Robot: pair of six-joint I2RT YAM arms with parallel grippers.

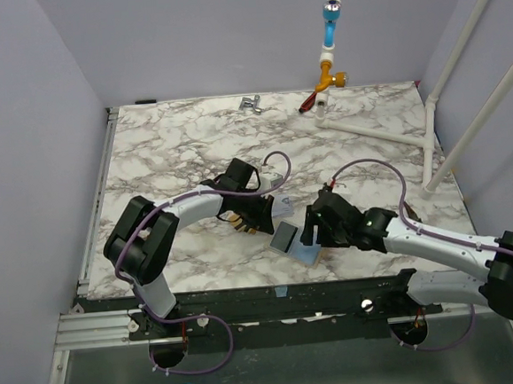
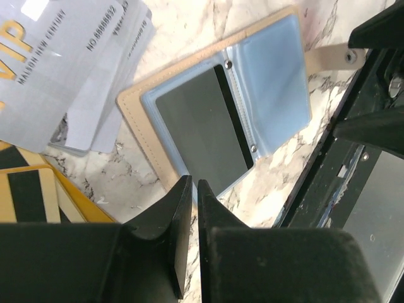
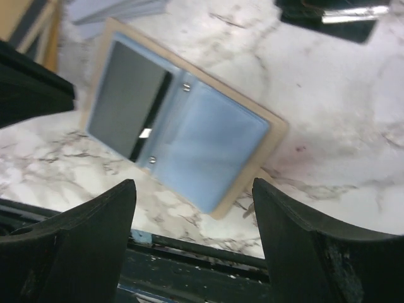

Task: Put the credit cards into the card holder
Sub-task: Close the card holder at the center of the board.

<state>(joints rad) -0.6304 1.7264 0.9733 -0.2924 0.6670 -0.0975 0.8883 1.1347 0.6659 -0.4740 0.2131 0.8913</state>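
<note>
The card holder [image 2: 208,107] lies open on the marble, tan-edged with pale blue plastic sleeves. A dark grey card [image 2: 199,129] sits in one sleeve; the other sleeve [image 3: 208,154] looks empty. Loose credit cards lie beside it: pale grey ones [image 2: 57,63] fanned out, gold ones with dark stripes [image 2: 31,196] below them. My left gripper [image 2: 193,184] is shut, with its tips at the holder's edge by the dark card and nothing seen between them. My right gripper [image 3: 192,186] stands open above the holder's near corner, holding nothing. From above, both grippers [image 1: 260,217] [image 1: 311,232] flank the holder [image 1: 308,254].
The table's black front rail [image 3: 189,252] runs just beyond the holder's corner. A white pipe frame [image 1: 385,128] stands at the back right, with an orange and blue fitting [image 1: 329,71] above it. A small metal piece [image 1: 250,103] lies at the back edge.
</note>
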